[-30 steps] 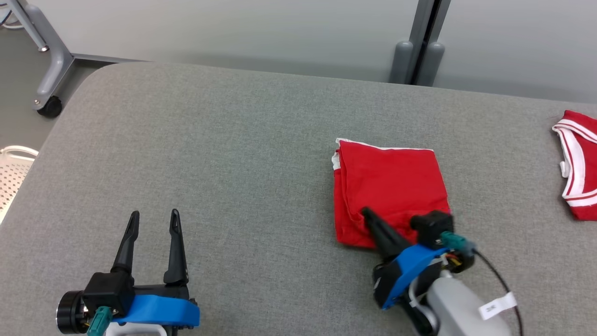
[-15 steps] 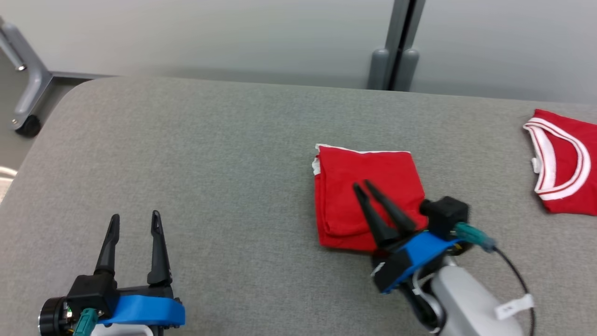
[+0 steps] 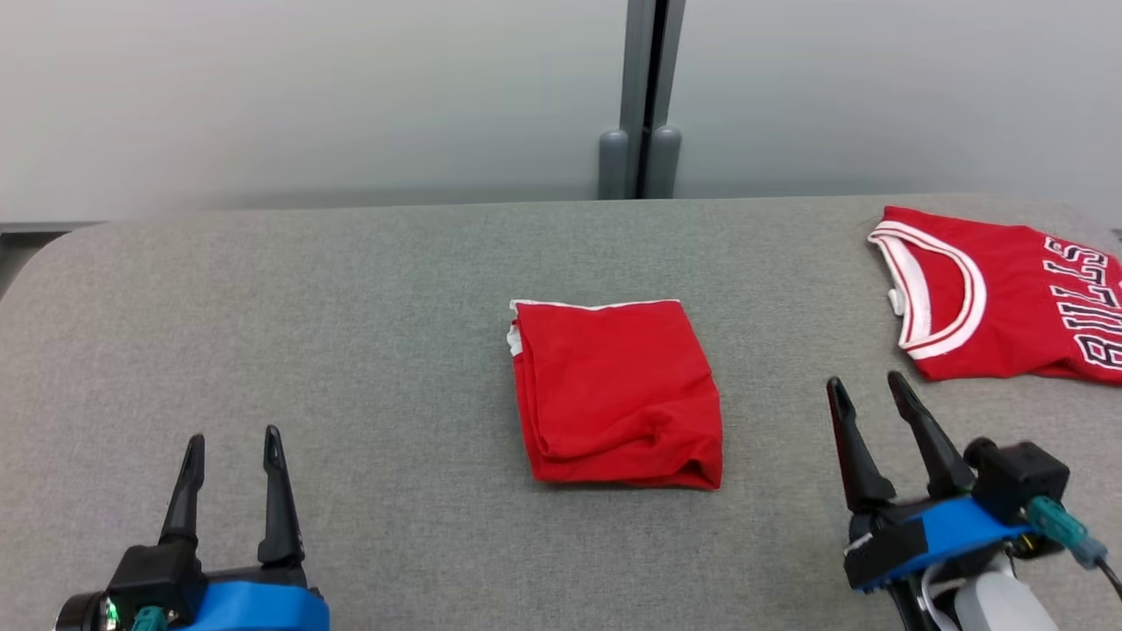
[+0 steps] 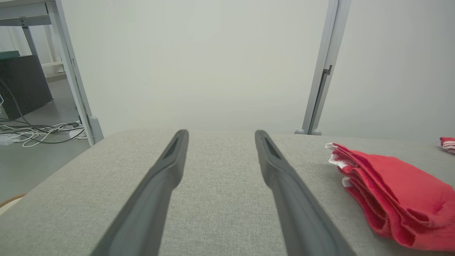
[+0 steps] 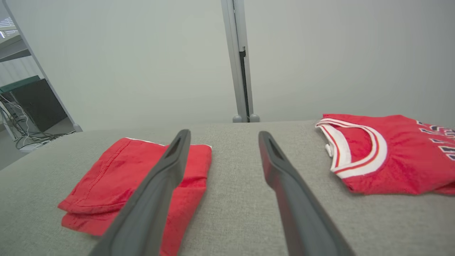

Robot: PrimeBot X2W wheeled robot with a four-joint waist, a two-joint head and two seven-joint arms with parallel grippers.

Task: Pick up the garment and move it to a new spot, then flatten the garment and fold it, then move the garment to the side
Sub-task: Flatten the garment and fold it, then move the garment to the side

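- Centrally on the grey table (image 3: 351,333) lay the folded garment (image 3: 618,394), a red, roughly square packet with a thin white edge along its far side and at its far left corner.
- Its layers were stacked unevenly along the left side, and a soft crease ran across the near part.
- Two red garments were on the table in all: the folded one in the middle and a jersey (image 3: 1008,307) spread flat at the far right, well apart from it.
- That jersey had a white-banded neckline and black-and-white lettering towards the right edge of the head view.
- Two grippers were in sight, both low over the near part of the table.
- At the near left, the left gripper (image 3: 233,436) had its jaws parted with nothing between them; it stood well apart from the folded garment, fingers pointing away from the robot.
- At the near right, the right gripper (image 3: 864,380) also had its jaws parted and held nothing; it hung between the folded garment and the jersey, touching neither.
- Beyond the far edge of the table stood a pale wall (image 3: 263,88) with one grey upright post (image 3: 644,88).
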